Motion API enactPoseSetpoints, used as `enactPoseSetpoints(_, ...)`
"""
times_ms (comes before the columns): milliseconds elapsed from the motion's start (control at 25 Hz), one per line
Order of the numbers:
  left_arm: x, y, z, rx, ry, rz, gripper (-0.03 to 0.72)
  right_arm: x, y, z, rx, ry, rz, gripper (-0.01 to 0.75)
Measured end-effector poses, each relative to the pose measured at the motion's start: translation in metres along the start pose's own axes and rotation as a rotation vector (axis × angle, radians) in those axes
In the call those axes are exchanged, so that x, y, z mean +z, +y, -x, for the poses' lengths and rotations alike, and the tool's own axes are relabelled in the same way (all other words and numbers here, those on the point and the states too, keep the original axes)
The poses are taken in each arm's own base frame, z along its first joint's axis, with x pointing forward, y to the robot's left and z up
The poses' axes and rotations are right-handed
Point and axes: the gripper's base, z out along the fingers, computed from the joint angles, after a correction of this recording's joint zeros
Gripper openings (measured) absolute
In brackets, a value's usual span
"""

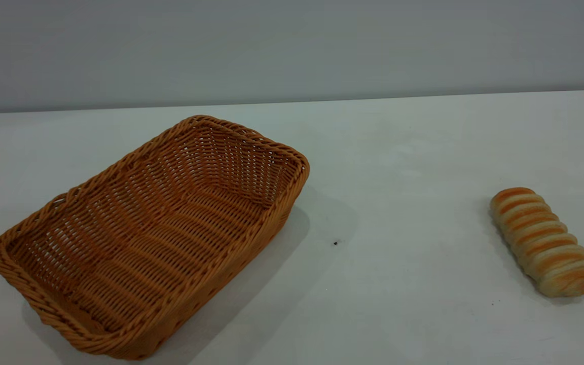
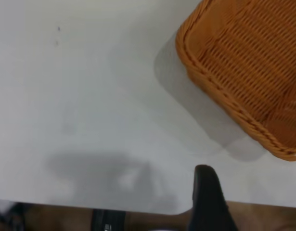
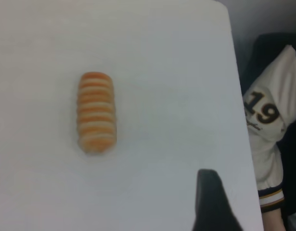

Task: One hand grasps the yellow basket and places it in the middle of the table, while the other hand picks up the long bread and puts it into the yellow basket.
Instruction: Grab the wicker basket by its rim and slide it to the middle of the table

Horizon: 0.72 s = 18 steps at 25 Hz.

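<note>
The yellow basket [image 1: 150, 238] is an empty orange-tan wicker basket lying at an angle on the left half of the white table [image 1: 403, 167]. One corner of it shows in the left wrist view [image 2: 249, 72]. The long bread [image 1: 543, 241], striped golden and cream, lies on the right side of the table, far from the basket. It also shows in the right wrist view [image 3: 96, 111]. Neither arm shows in the exterior view. The left gripper [image 2: 208, 202] hangs over the table's edge, apart from the basket corner. The right gripper [image 3: 212, 202] hangs above bare table, apart from the bread.
A small dark speck [image 1: 335, 243] lies between basket and bread. In the right wrist view the table's edge [image 3: 241, 120] runs close beside the gripper, with a person in a white numbered shirt [image 3: 270, 120] beyond it. A grey wall stands behind the table.
</note>
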Motion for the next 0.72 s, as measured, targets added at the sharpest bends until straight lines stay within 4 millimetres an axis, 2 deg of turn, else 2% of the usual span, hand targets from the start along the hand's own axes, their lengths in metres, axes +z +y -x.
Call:
enactPoseSetpoints(120,0.026,-0.007,0.013,-0.018,0.097,0.034,0.516,0.008,0.002,0.017,-0.003,0.046,-0.012,0.478)
enactPoseSetpoints(320,0.06,-0.018,0.029,-0.045,0.235,0.056,0.516,0.025,0.007,0.032,0.016,0.128,-0.018,0.478)
enactPoseSetpoints(520,0.081,-0.03,0.044,-0.094,0.323,0.049,0.516,0.043,0.012,0.037,0.043,0.206,-0.025,0.478)
enactPoseSetpoints(720,0.103,-0.038,0.055,-0.19,0.384,0.069,0.516,0.045,0.014,0.038,0.062,0.204,-0.018,0.478)
